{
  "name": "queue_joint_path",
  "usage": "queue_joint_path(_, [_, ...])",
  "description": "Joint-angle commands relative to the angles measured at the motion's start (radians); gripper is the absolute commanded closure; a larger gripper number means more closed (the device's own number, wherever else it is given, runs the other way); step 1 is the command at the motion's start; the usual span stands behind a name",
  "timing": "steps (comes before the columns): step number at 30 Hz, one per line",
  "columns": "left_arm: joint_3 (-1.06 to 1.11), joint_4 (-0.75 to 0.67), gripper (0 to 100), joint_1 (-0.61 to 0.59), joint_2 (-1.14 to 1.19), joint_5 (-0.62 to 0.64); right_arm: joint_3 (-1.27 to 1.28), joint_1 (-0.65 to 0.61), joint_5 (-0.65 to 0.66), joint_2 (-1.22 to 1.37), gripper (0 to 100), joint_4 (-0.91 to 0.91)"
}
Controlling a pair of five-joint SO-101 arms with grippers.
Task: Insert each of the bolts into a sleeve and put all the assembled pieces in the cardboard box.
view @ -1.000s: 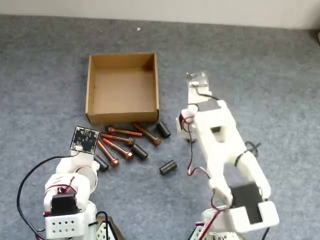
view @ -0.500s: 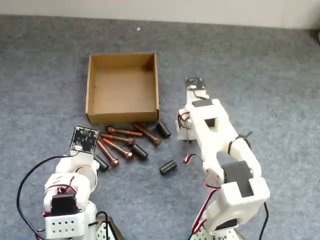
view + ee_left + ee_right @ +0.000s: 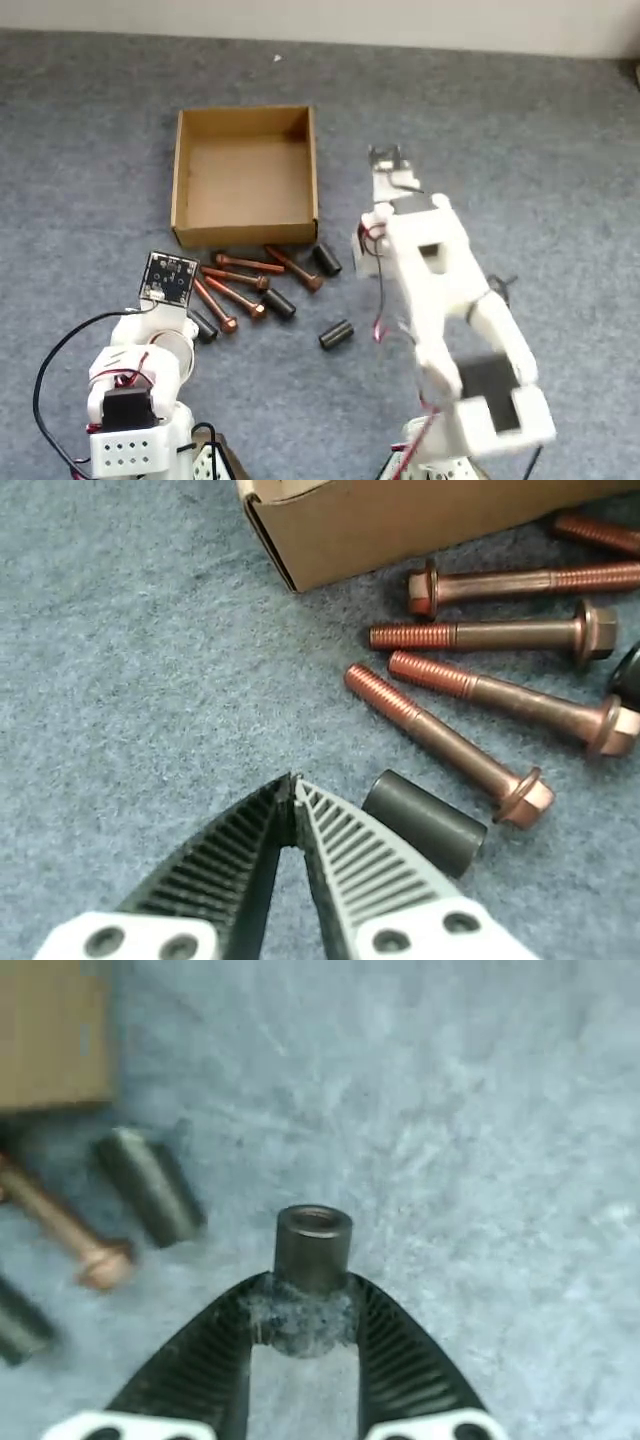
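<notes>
your left gripper has its ribbed black fingers pressed together tip to tip, with nothing between them. it hangs over the grey, felt-like mat, just beside a matte black cylindrical sleeve lying on its side. near that sleeve lie the bolts: copper-coloured and smooth-shanked, with threaded ends and flanged hex heads. they are roughly side by side in front of the cardboard box. in the high view the box is a shallow, open-topped tray of plain brown board. the bolts fan out along its near wall, with loose sleeves scattered among and beside them. your right gripper is pinching the held sleeve between its ribbed fingers. this is a short dark tube seen end-on, with its round bore facing the camera. the gripper is to the right of the box, over the mat. you cannot tell whether the held sleeve touches the mat or hangs above it.
</notes>
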Motion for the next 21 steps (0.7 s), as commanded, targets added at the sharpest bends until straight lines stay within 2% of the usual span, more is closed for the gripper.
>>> queue_joint_path(1, [-0.022,-0.002,99,-0.015,-0.002,-0.003,0.101,0.005,0.011,-0.265,99.4,-0.01])
queue_joint_path(4, [-0.079,0.046,99,-0.015,-0.002,-0.008,0.216,0.005,0.017,-0.429,99.4,-0.042])
queue_joint_path(8, [-0.151,0.052,99,-0.028,0.002,-0.092,0.329,0.005,0.018,-0.581,99.4,-0.05])
queue_joint_path(13, [-0.308,0.055,99,-0.024,0.005,-0.092,0.42,0.005,0.018,-0.641,99.4,-0.051])
queue_joint_path(15, [-0.375,0.066,95,-0.024,0.015,-0.092,0.44,0.005,0.011,-0.641,99.4,-0.054])
queue_joint_path(18, [-0.476,0.1,88,-0.021,0.12,-0.094,0.487,0.005,0.011,-0.641,99.4,-0.11])
queue_joint_path(21, [-0.584,0.115,88,-0.016,0.315,-0.094,0.55,0.005,0.011,-0.641,99.4,-0.191])
